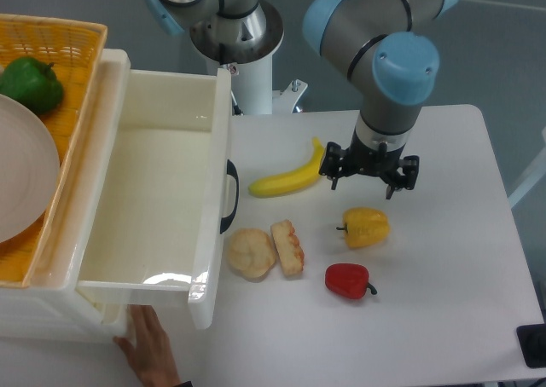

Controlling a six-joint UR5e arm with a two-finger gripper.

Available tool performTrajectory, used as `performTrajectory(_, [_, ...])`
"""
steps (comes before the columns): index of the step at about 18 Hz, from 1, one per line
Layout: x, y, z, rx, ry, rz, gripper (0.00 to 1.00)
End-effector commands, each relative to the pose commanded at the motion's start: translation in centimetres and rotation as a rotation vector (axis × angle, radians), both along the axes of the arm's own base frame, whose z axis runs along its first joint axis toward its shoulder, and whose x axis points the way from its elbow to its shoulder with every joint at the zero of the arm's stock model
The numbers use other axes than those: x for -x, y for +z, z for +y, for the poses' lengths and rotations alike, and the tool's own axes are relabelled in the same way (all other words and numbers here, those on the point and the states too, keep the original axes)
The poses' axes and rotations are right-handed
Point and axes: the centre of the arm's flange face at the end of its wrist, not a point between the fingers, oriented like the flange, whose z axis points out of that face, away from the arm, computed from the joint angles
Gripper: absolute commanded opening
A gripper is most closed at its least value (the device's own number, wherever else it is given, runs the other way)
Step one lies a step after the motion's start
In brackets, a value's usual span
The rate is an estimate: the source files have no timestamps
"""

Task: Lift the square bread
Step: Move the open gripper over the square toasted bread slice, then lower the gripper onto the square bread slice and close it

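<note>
The square bread (287,247) lies on the white table, a small slice with a pale tan face and a reddish-orange crust edge. It touches the round, lumpy bread piece (252,252) on its left. My gripper (368,179) hangs well above and to the right of the bread, over the table between the banana and the yellow pepper. It holds nothing. Its fingers point down and are wide open.
A banana (288,177), a yellow pepper (366,227) and a red pepper (348,280) lie near the bread. A white bin (223,199) with a black handle stands at left. To the left of it, an orange basket (72,80) holds a plate and a green pepper (31,84). A human hand (152,344) holds the bin's front.
</note>
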Motion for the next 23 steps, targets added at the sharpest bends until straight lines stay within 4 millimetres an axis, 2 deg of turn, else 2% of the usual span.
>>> performTrajectory(2, [-0.5,-1.1,1.0,0.012,0.061,-0.013,1.0])
performTrajectory(5, [-1.4,-3.9,2.8,0.041,0.073,-0.048,1.0])
performTrajectory(8, [-2.3,-5.9,4.2,0.058,0.091,-0.073,1.0])
performTrajectory(17, [-3.4,-11.2,5.5,0.067,0.117,-0.127,1.0])
performTrajectory(23, [-3.8,-12.1,6.4,0.069,0.103,-0.128,1.0])
